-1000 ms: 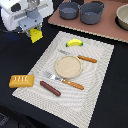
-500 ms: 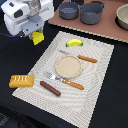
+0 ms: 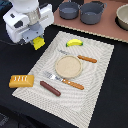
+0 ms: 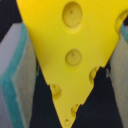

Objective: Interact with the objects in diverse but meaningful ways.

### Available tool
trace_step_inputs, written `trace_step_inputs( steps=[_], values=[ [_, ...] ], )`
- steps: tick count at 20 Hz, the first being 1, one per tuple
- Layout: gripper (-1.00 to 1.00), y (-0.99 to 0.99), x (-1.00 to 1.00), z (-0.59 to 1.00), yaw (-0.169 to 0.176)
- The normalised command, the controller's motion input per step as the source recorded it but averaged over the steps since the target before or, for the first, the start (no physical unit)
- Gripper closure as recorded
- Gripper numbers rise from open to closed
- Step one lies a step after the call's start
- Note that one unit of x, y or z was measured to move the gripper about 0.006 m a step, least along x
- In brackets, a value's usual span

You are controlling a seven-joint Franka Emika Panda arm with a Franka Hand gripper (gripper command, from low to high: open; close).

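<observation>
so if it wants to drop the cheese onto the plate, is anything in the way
Nothing visible blocks it. The pincer holds the cheese wedge above the table beside the placemat, and the mat between it and the plate lies bare. The knife and banana lie off to one side of that line.

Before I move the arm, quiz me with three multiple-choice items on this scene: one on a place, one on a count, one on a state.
1. Where is the bun?
A. on the plate
B. across the mat's edge, on the exterior view's left
C. in a pot

2. How many grey pots stand at the back?
A. one
B. two
C. four

3. What is the gripper doing?
A. holding the cheese
B. open above the sausage
C. holding the fork

Key: 1 B, the bun lies across the mat's edge. 2 B, two pots show. 3 A, the wrist view shows the wedge between the pads.
</observation>
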Motion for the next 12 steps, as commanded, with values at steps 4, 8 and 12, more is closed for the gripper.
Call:
trace_step_inputs(
  steps=[4,8,12],
  values=[
    [1.00,0.04,0.01,-0.21,0.000],
    [1.00,0.03,0.00,-0.24,0.000],
    [-1.00,0.03,0.00,-0.28,0.000]
  ],
)
